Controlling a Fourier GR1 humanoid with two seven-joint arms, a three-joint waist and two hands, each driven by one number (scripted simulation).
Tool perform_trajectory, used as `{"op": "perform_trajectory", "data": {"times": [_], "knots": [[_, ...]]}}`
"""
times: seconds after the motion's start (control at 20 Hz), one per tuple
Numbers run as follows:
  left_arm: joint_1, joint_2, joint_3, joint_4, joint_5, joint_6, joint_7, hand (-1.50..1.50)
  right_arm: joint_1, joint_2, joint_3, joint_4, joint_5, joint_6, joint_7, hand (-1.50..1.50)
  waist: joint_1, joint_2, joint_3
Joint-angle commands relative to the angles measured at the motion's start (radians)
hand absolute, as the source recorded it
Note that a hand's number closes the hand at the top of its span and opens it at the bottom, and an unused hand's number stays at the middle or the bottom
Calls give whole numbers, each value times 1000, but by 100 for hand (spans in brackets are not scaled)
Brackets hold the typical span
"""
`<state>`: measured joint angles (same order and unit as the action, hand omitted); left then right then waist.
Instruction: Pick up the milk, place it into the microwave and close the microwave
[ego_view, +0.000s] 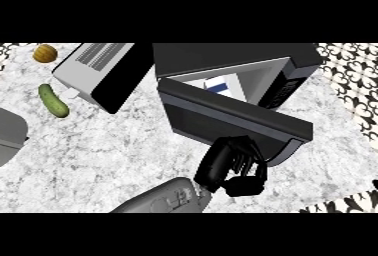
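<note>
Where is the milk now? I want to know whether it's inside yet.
In the head view the milk sits inside the microwave, top centre, behind its half-closed door.

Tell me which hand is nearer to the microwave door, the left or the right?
The right hand: it is at the lower edge of the half-open microwave door, apparently touching it. The left hand shows nowhere in the view.

Single head view, steeply down on counter (111, 145), close over microwave (236, 100); forearm enters bottom edge.
</note>
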<state>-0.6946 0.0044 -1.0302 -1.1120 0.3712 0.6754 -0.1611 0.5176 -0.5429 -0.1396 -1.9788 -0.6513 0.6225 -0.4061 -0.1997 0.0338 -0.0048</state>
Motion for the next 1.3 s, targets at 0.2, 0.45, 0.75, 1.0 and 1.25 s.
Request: {"op": "perform_trajectory", "data": {"times": [0.2, 0.45, 0.75, 1.0, 1.25], "knots": [[-150, -4, 79, 108, 125, 42, -34, 150, 4, -28, -7, -40, -53, 7, 30, -150, -42, 12, 1], [-226, -4, 132, 164, 202, 38, -58, 150, -10, -42, -10, -45, -68, -17, 61, -150, -49, 22, 1], [-250, -4, 173, 250, 280, 14, -118, 150, -32, -65, -48, -54, -121, -23, 66, -150, -64, 33, 1], [-283, -4, 194, 290, 341, -12, -156, 150, -54, -76, -52, -42, -129, -25, 74, -150, -76, 44, 2], [-287, -4, 234, 313, 418, -34, -164, 150, -56, -83, -50, -50, -167, -16, 80, -150, -81, 48, 2]]}}
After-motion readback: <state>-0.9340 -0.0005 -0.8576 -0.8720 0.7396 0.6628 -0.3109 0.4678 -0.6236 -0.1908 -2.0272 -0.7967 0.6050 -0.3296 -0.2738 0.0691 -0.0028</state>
